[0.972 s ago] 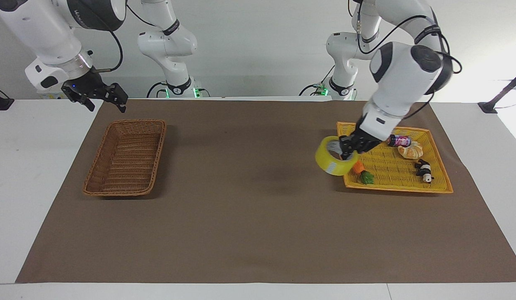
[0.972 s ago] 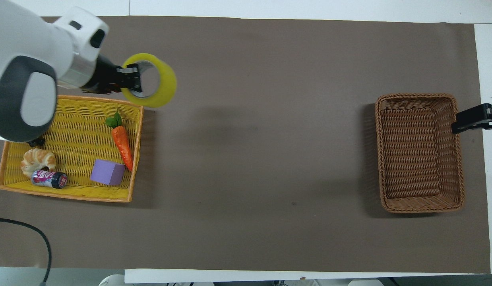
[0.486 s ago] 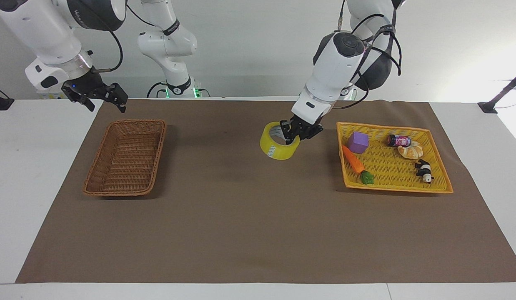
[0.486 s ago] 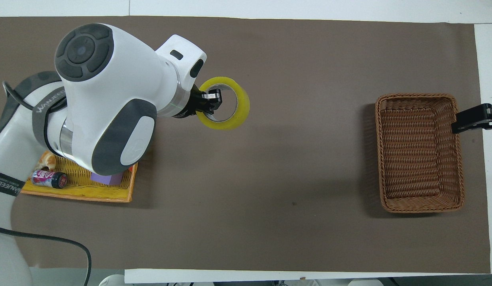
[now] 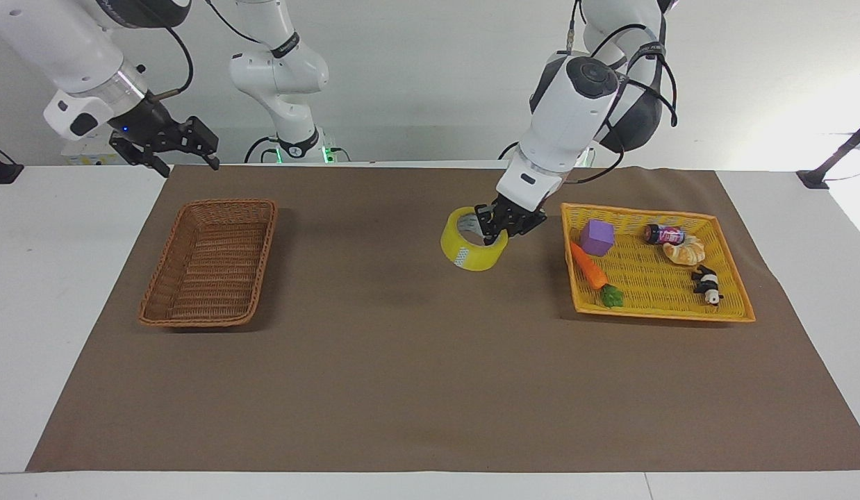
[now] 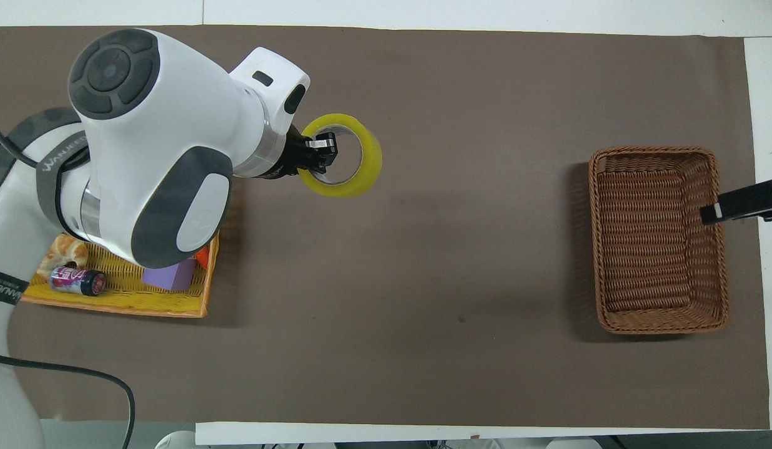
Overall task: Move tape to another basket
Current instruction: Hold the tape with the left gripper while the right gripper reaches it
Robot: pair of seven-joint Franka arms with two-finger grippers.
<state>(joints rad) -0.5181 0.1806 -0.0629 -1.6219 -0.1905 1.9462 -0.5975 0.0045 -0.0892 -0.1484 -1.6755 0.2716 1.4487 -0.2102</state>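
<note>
Left gripper [image 5: 494, 231] clamps tape [image 5: 473, 248] over mat; tape seemingly airborne.

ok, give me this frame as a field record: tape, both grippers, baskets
tape: held over the brown mat, between the two baskets
left gripper: shut on the tape's wall, one finger inside the core
right gripper: moves above the table's edge by the wicker basket
wicker basket: nothing in it
yellow tray: purple cube, carrot, croissant, can, panda toy

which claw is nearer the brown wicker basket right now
Right. The right claw moves over the table by the brown wicker basket, at its outer long side. The left claw grips the tape over mid-table.
</note>
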